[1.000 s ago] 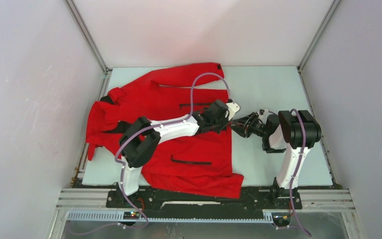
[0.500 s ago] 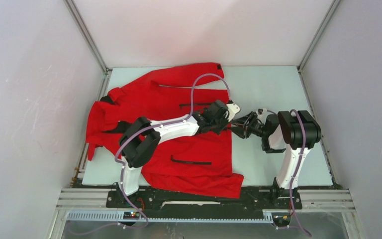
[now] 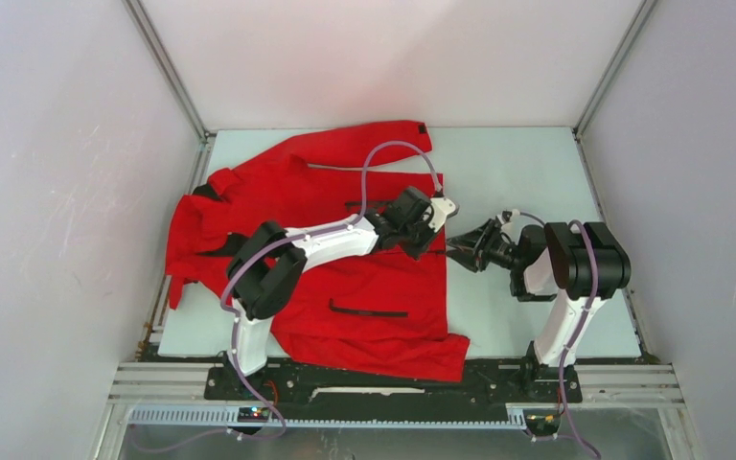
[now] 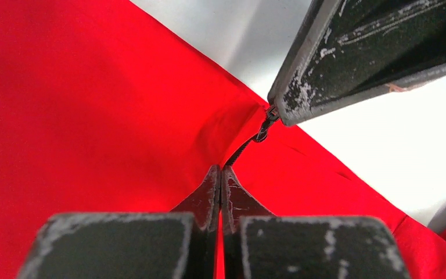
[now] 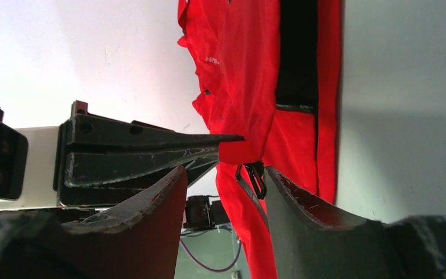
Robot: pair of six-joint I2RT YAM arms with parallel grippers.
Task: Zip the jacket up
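left fingers point(image 4: 204, 200) clamped shut on jacket point(image 3: 383, 283) hem | right fingers point(image 5: 151, 203) open around zip pull point(image 5: 254, 177) | risk: floppy pull could squirt out as they close

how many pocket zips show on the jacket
2: the near pocket zip on the jacket, nearer than the left arm; the far pocket zip beyond it, partly hidden.

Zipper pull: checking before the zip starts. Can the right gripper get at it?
Likely yes: the pull hangs unobstructed inside the open right gripper; the left gripper holds the jacket beside it.
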